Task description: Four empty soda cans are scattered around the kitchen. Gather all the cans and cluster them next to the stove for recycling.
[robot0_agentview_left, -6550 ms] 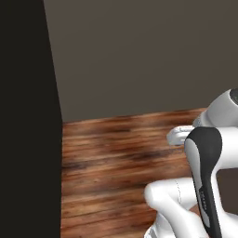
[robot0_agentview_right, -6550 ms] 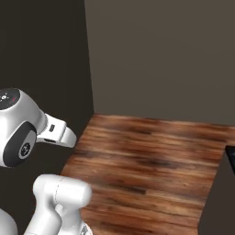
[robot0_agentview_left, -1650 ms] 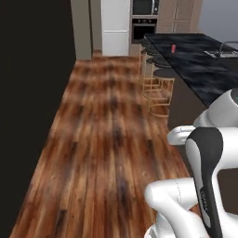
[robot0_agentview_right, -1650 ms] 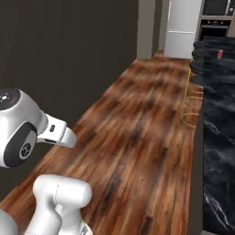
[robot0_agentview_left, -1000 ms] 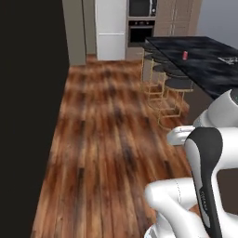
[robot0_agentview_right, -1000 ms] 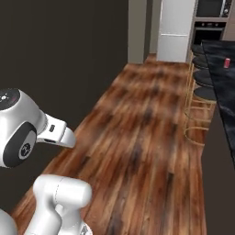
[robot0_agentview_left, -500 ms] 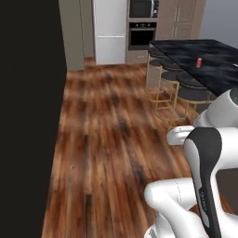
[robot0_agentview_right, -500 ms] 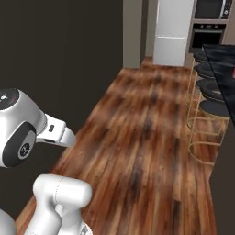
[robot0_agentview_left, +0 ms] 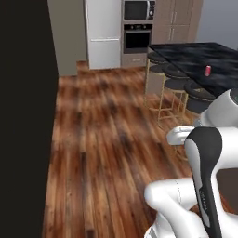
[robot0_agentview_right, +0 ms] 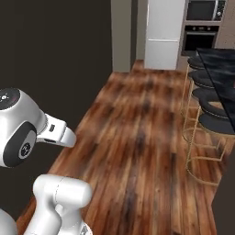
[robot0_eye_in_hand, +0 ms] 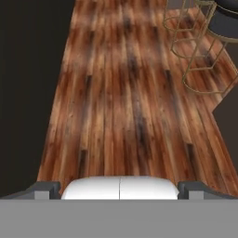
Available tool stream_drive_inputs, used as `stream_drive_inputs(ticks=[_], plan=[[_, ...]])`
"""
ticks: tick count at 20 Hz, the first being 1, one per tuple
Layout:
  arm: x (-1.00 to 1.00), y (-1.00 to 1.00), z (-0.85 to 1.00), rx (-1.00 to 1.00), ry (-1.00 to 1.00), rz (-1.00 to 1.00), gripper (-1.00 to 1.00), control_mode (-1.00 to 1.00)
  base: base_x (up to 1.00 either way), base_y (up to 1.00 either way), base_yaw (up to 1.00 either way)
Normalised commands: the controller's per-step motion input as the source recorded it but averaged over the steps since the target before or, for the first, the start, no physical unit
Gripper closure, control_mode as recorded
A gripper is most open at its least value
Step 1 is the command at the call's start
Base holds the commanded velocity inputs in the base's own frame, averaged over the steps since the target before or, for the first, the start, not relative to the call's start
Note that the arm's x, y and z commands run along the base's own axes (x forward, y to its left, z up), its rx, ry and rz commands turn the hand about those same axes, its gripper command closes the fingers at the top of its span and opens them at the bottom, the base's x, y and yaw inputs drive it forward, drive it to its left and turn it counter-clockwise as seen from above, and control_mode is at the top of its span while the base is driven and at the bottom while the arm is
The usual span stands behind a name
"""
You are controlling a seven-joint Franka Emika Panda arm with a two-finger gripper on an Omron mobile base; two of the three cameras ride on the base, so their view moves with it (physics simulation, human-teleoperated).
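One red soda can (robot0_agentview_left: 207, 70) stands upright on the black island counter (robot0_agentview_left: 195, 56) at the far right of the left base view. My gripper (robot0_eye_in_hand: 119, 188) hangs over the wooden floor, well short of the island. It is open, its two dark fingertips (robot0_eye_in_hand: 46, 188) set wide apart with nothing between them. My white arm (robot0_agentview_left: 204, 158) is folded close to the base. The stove is out of view.
Round dark stools on gold wire legs (robot0_agentview_left: 174, 93) (robot0_agentview_right: 206, 121) line the near side of the island. A white fridge (robot0_agentview_left: 103, 32), a wall oven (robot0_agentview_left: 137, 37) and a microwave (robot0_agentview_left: 138, 9) stand at the far end. A dark wall (robot0_agentview_left: 23, 116) runs along the left. Wooden floor (robot0_agentview_right: 137, 137) stretches ahead.
The base has driven on and turned, so the whole scene has shifted; the island, stools and red can have come nearer. The arm's pose is the same and the gripper stays open.
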Motion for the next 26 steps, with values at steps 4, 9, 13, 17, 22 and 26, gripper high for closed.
stream_drive_inputs(ticks=[4,9,13,17,22,26], plan=[[0.00,0.00,0.00,0.00,0.00,0.00,-1.00,1.00,0.87,0.28,-0.18],[0.00,0.00,0.00,0.00,0.00,0.00,-1.00,1.00,0.84,0.29,-0.20],[0.00,0.00,0.00,0.00,0.00,0.00,-1.00,1.00,0.88,0.28,-0.19],[0.00,0.00,0.00,0.00,0.00,0.00,-1.00,1.00,0.80,0.28,-0.22],[0.00,0.00,0.00,0.00,0.00,0.00,-1.00,1.00,0.38,0.29,-0.38],[0.00,0.00,0.00,0.00,0.00,0.00,-1.00,1.00,0.28,0.25,-0.41]])
